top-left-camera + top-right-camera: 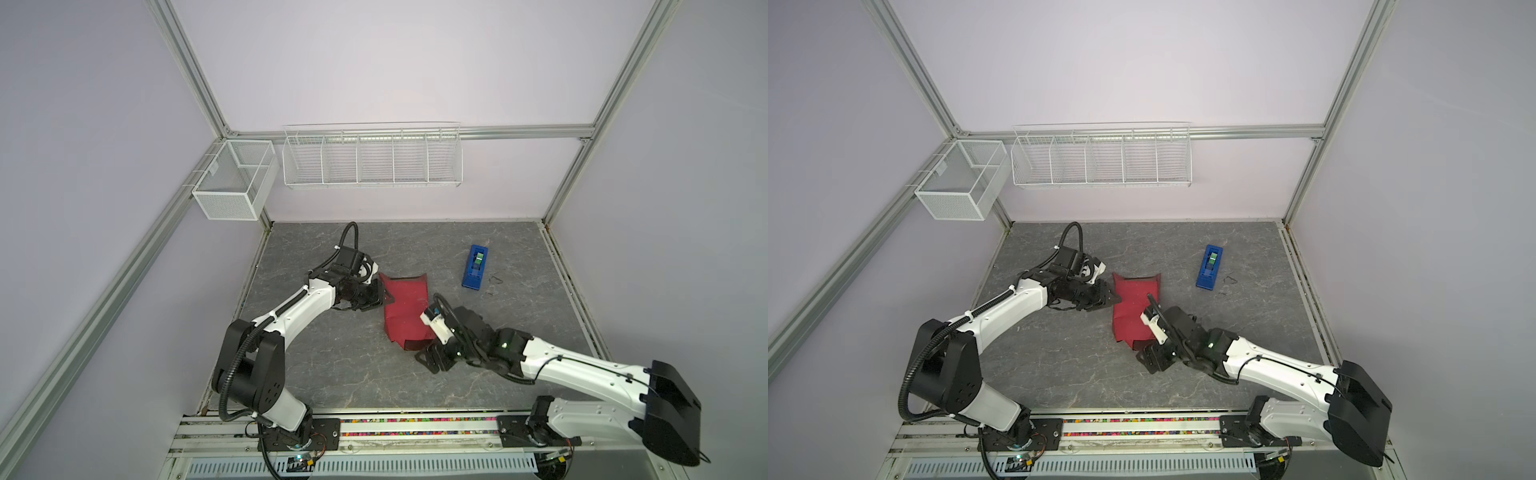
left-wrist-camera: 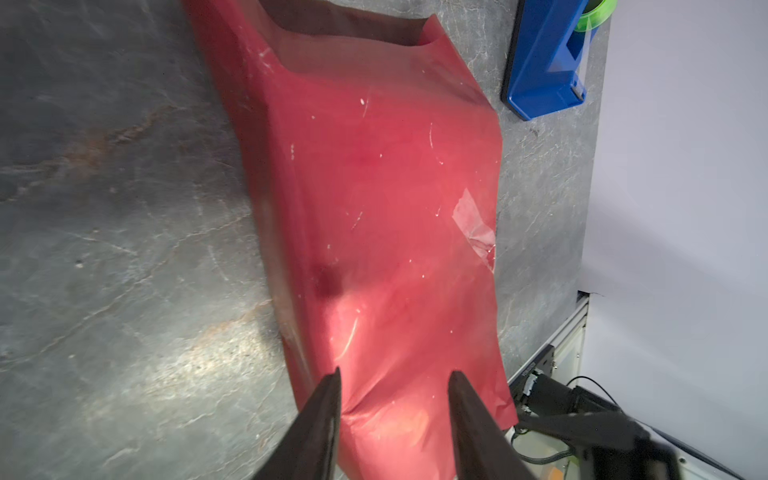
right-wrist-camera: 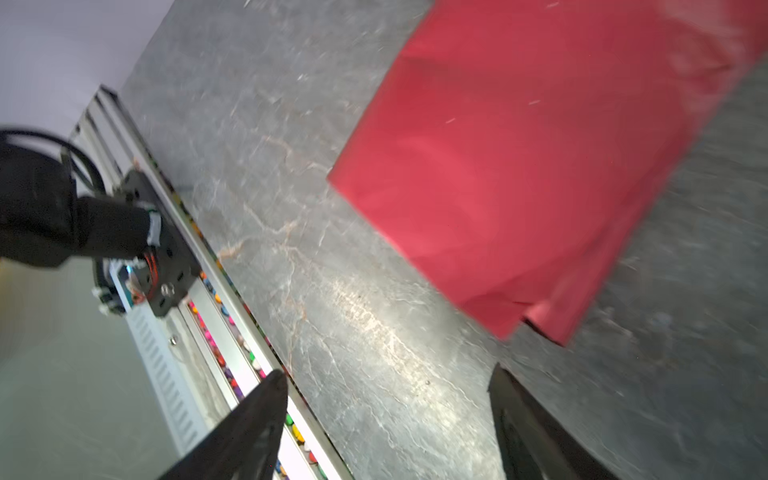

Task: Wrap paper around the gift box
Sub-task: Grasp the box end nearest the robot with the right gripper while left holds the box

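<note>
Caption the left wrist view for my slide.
Left gripper, jaws parted, at the edge of the creased red paper; blue tape dispenser beyond.

Both top views look steeply down from high above the near edge, taking in the whole grey tabletop (image 1: 332, 374) — nearly one scene, shifted slightly sideways. The left wrist camera sits close over the red paper (image 2: 374, 208), catching the blue tape dispenser (image 2: 544, 70) beyond. The right wrist camera, blurred, seems low beside the same sheet, which all views share.
</note>
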Available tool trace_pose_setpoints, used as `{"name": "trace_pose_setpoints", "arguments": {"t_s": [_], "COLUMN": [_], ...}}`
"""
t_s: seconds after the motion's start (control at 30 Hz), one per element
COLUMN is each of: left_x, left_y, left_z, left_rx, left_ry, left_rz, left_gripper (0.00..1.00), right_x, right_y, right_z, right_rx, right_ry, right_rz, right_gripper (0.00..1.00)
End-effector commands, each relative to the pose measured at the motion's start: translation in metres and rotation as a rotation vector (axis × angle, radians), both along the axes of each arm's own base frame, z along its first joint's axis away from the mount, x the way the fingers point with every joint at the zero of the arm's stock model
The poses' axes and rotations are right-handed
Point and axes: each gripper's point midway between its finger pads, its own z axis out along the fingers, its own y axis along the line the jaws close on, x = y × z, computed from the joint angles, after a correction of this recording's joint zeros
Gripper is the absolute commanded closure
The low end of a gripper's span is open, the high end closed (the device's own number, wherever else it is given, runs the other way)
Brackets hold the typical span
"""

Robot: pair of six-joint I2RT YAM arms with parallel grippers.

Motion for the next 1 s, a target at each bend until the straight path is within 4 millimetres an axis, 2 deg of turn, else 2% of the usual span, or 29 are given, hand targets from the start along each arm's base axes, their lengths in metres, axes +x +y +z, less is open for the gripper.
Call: {"name": "trace_pose_setpoints", "arguments": {"t_s": [0.0, 0.1, 0.23, 0.33, 0.37, 0.43, 0.47, 0.6, 0.73, 0.83, 0.97], "left_x": [0.001, 0.000, -0.004, -0.007, -0.007, -0.010, -0.010, -0.011, -0.010, -0.009, -0.009], "left_y": [-0.012, -0.019, -0.025, -0.025, -0.024, -0.019, -0.017, -0.014, -0.013, -0.011, -0.010], "left_z": [0.003, 0.005, -0.004, -0.009, -0.011, -0.018, -0.022, -0.031, -0.035, -0.039, -0.044], "left_rx": [-0.058, -0.090, -0.073, -0.073, -0.061, -0.020, 0.000, 0.029, 0.044, 0.061, 0.073], "left_ry": [0.012, 0.028, 0.068, 0.090, 0.095, 0.115, 0.123, 0.143, 0.153, 0.160, 0.174], "left_rz": [-0.030, -0.054, -0.079, -0.087, -0.085, -0.087, -0.088, -0.088, -0.081, -0.080, -0.075], "left_gripper": [0.66, 0.74, 0.80, 0.82, 0.82, 0.82, 0.82, 0.83, 0.83, 0.84, 0.85], "right_x": [0.011, 0.002, 0.011, 0.022, 0.025, 0.031, 0.036, 0.056, 0.060, 0.056, 0.036], "right_y": [0.026, 0.043, 0.050, 0.053, 0.055, 0.059, 0.059, 0.056, 0.066, 0.075, 0.085], "right_z": [0.002, -0.020, -0.045, -0.059, -0.063, -0.071, -0.075, -0.083, -0.089, -0.089, -0.084], "right_rx": [0.039, -0.005, -0.041, -0.074, -0.085, -0.111, -0.131, -0.201, -0.219, -0.209, -0.158], "right_ry": [-0.261, -0.315, -0.374, -0.441, -0.457, -0.476, -0.491, -0.584, -0.616, -0.644, -0.641], "right_rz": [0.120, 0.223, 0.234, 0.231, 0.234, 0.232, 0.223, 0.147, 0.177, 0.215, 0.328], "right_gripper": [0.20, 0.19, 0.16, 0.03, 0.01, 0.11, 0.11, 0.11, 0.11, 0.11, 0.09]}}
